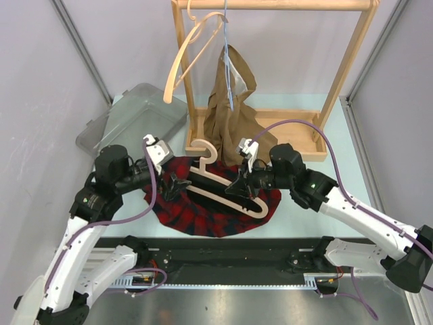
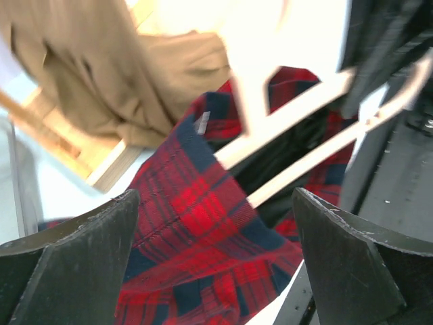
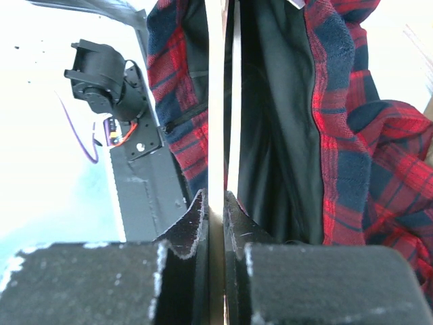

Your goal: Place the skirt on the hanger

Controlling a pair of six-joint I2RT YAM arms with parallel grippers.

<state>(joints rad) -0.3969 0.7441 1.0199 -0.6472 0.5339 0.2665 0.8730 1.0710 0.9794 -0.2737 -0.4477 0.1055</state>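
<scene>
Plaid skirt [image 1: 203, 220], red and navy weave with smooth black lining, lies in a rounded, crumpled heap near your edge of the table [image 1: 355, 152]. Held up, with one end inside it, is the hanger [image 3: 215, 101], slim bars of pale, smooth wood. Your right gripper [image 3: 214, 196] is clamped on one of those bars, its rough black pads pinching it over the lining. Your left gripper [image 2: 216, 196] stands spread wide, holding nothing, over the skirt's left side. Farther back you have a clear plastic bin [image 1: 132, 115] and a wooden rack [image 1: 331, 88] with a limp tan garment [image 1: 230, 115] hanging.
</scene>
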